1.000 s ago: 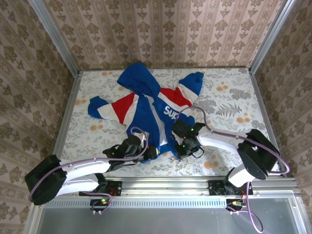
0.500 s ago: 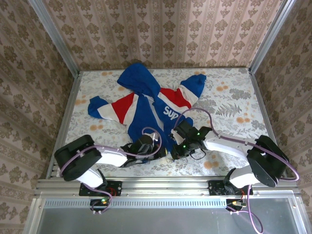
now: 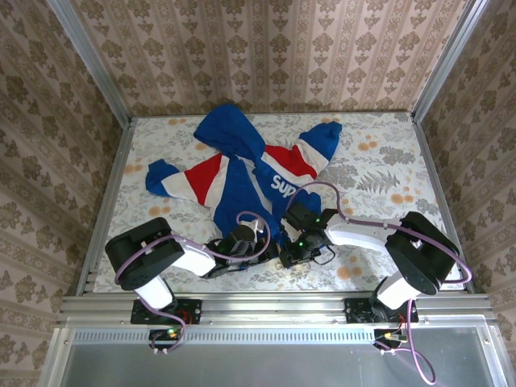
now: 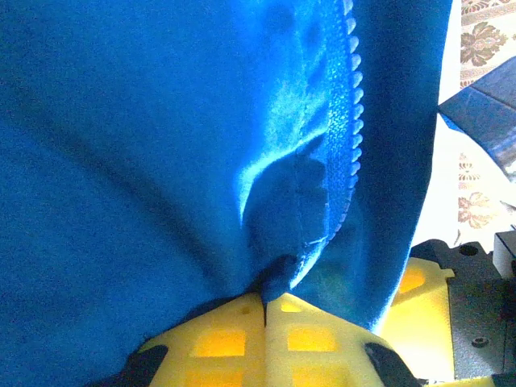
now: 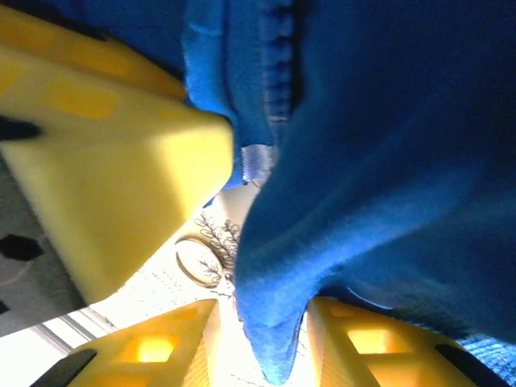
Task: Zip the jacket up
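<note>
The jacket (image 3: 242, 173) lies spread on the table (image 3: 379, 153), hood at its far end, sleeves thrown out to both sides, and its front not yet zipped as far as the top view lets me judge. The zipper (image 4: 351, 121) shows up close as a line of blue teeth running along one front edge; I can make out no slider in either wrist view. At the jacket's near hem the left gripper (image 4: 266, 302) has its yellow fingers pressed together on a pinch of blue cloth just beside those teeth. The right gripper (image 5: 262, 347) is just beside it at the same hem, fingers narrowly apart with a fold of cloth hanging between them, and I cannot tell whether it truly clamps that fold. The two grippers sit almost touching, which is the first risk: any pull toward each other could knock fingers together. The second is that the left hold is on loose cloth and not on the zipper itself, so tension may only bunch the hem. If the right fingers are not tight, the fold could slide free and the two front edges would fall out of line
</note>
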Robot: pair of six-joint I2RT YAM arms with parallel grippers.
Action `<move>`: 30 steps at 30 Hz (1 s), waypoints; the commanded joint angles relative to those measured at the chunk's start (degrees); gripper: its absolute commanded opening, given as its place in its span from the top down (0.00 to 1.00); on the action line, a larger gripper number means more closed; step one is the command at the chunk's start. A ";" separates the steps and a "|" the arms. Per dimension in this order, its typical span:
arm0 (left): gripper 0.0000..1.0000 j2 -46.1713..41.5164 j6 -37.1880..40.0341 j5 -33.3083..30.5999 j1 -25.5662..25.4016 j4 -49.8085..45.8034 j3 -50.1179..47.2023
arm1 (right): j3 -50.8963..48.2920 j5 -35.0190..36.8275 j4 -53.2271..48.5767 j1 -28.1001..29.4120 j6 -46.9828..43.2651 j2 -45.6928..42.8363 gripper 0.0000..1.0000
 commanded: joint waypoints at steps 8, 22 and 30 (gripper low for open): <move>1.00 -2.19 0.90 -0.28 -0.30 -3.16 -0.26 | 1.53 0.65 -1.45 0.34 1.49 -0.68 0.75; 1.00 -15.96 7.22 1.18 1.62 -16.03 0.65 | 1.31 -0.11 1.62 0.32 1.18 -7.01 1.00; 1.00 -35.04 14.90 -0.39 6.45 -30.02 1.71 | 4.20 -0.46 8.86 0.29 -4.21 -13.40 1.00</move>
